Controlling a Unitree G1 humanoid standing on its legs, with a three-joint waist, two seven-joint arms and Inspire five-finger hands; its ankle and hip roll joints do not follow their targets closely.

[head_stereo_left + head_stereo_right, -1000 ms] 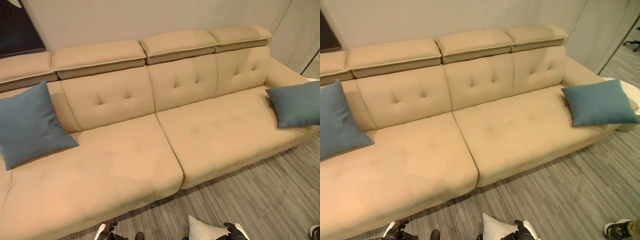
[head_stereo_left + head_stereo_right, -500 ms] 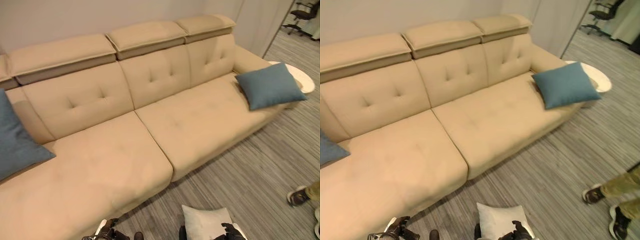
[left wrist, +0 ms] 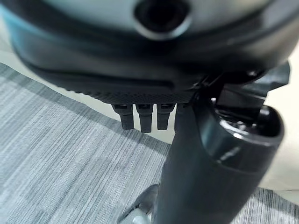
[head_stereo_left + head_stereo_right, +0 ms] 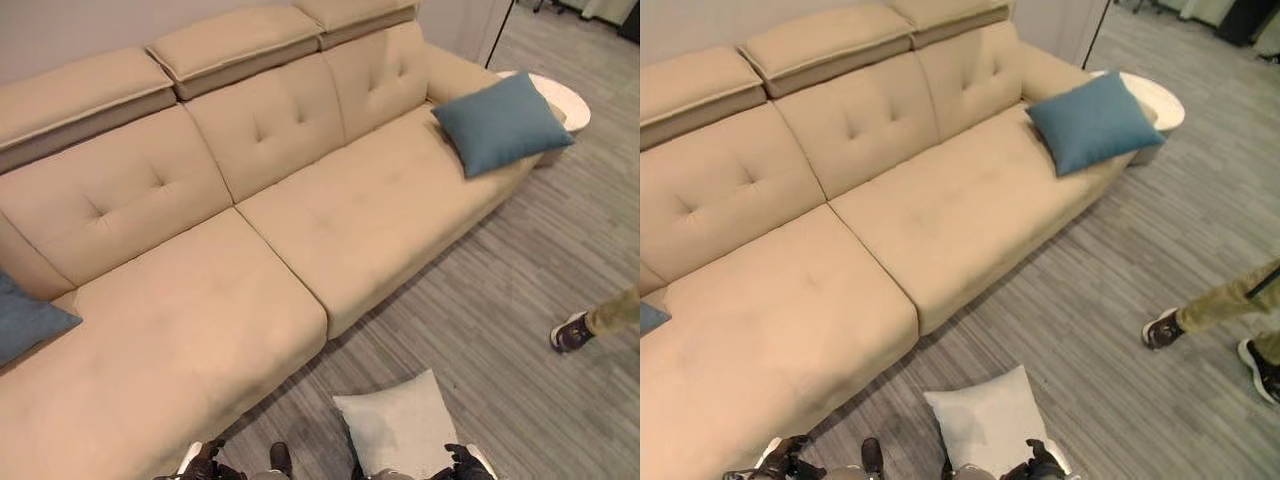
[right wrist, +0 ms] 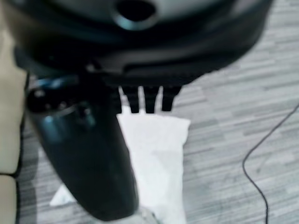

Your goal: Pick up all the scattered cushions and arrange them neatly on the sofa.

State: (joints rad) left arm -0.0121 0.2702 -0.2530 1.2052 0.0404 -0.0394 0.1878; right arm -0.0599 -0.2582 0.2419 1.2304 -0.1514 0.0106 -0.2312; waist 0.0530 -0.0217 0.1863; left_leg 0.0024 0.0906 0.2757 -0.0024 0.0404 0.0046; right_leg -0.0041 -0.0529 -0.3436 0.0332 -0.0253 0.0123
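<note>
Spanning the scene from near left to far right, a long tan sofa with tufted back panels and raised headrests stands on a grey striped floor. One blue cushion lies at the sofa's far right end, tilted against the armrest, with its outer corner reaching over a round white side table just beside that end. A second blue cushion lies at the left end of the seat, cut off by the picture edge. The two middle seat sections lie between these cushions. One pale grey cushion lies flat on the floor in front of the sofa, near the robot and apart from the sofa's front edge; the right wrist view shows it as a whitish cushion on the floor just past the right hand's fingers. Right hand: fingers hang straight down in a row above the cushion, nothing held, contact with the cushion cannot be told. Left hand: fingers likewise straight and relaxed, nothing held, with floor and the sofa's pale lower edge beyond them. In the eye views both hands show at the near edge, the left hand to the left of the grey cushion and the right hand at its near right corner. A person's leg and dark shoe stand on the floor at the right, well apart from the grey cushion.
</note>
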